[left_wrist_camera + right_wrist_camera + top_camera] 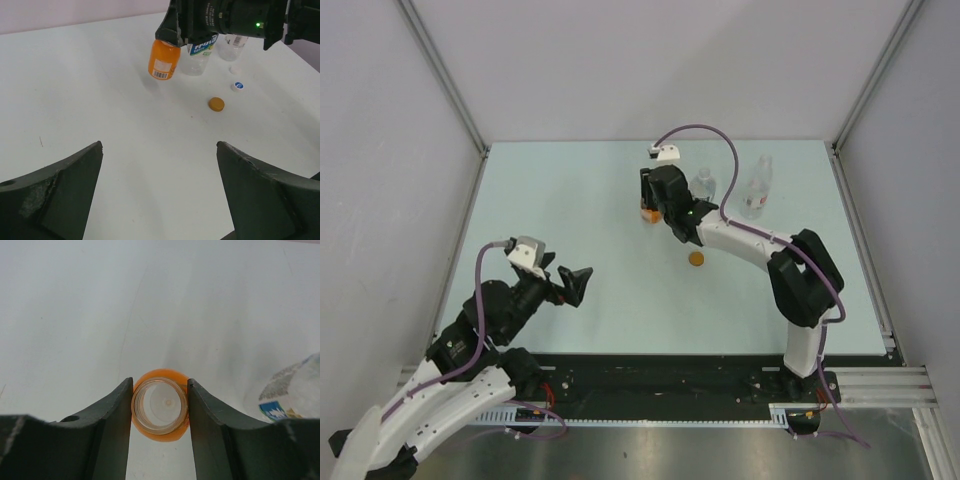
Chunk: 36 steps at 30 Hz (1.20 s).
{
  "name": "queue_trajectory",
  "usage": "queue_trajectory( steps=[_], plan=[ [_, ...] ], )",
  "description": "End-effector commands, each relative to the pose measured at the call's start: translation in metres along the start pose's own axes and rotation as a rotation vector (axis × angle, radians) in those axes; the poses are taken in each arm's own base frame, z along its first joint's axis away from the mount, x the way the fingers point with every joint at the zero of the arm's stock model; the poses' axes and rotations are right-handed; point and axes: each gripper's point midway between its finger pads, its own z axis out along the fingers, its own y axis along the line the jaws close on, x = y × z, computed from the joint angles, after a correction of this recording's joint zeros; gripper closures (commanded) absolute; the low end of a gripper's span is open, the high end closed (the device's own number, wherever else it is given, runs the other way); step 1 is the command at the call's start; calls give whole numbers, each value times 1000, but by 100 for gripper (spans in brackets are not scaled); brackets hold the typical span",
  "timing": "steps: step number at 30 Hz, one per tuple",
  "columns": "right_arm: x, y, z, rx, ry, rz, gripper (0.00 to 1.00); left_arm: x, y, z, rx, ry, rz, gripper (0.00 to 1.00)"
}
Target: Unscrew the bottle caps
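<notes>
Right tool (160,386): the two fingers are pressed against opposite sides of the orange bottle's open neck, pinching it; the right arm reaches across the counter's far half.
Orange bottle (160,407): squat, uncapped, with its mouth facing the right wrist camera. In the left wrist view it is slightly tilted under the tool, label outward. Whether its base touches the counter cannot be told.
Orange cap (695,258): off its bottle, lying flat on the counter, near the orange bottle on the side toward the arm bases, touching nothing.
White cap with a blue mark (238,86): lying on the counter just beyond the orange cap, apart from it.
Blue-label bottle (704,185): clear and upright, just beside the orange bottle on its right; its top is hidden by the right arm in the left wrist view.
Red-label bottle (757,190): slim, clear and upright, the rightmost of the three.
Left tool (576,282): fingers spread wide with nothing between them, held over the near left part of the counter, well apart from the bottles.
Counter (570,200): pale, matte surface bearing the two clear bottles and both loose caps.
</notes>
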Motion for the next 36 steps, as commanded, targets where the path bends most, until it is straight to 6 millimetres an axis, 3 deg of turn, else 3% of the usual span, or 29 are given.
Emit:
queue_trajectory(
  steps=[1,6,10,15,25,28,33,36],
  plan=[
    [-35,15,22,-18,-98,56,100,2,2,4,-13,8,7,1],
    [-24,22,40,-20,-72,53,100,8,1,4,-6,22,11,1],
    [2,19,58,4,-29,45,100,14,1,4,-5,34,8,1],
    [18,18,71,16,2,43,100,17,1,7,-10,49,12,1],
    [32,13,85,30,32,55,100,20,2,11,-19,56,18,1],
    [38,9,90,37,45,48,85,20,2,11,-18,55,18,1],
    [43,8,89,42,47,39,82,22,1,13,-18,67,21,1],
    [46,9,85,44,45,45,72,23,2,13,-20,70,22,1]
  ],
)
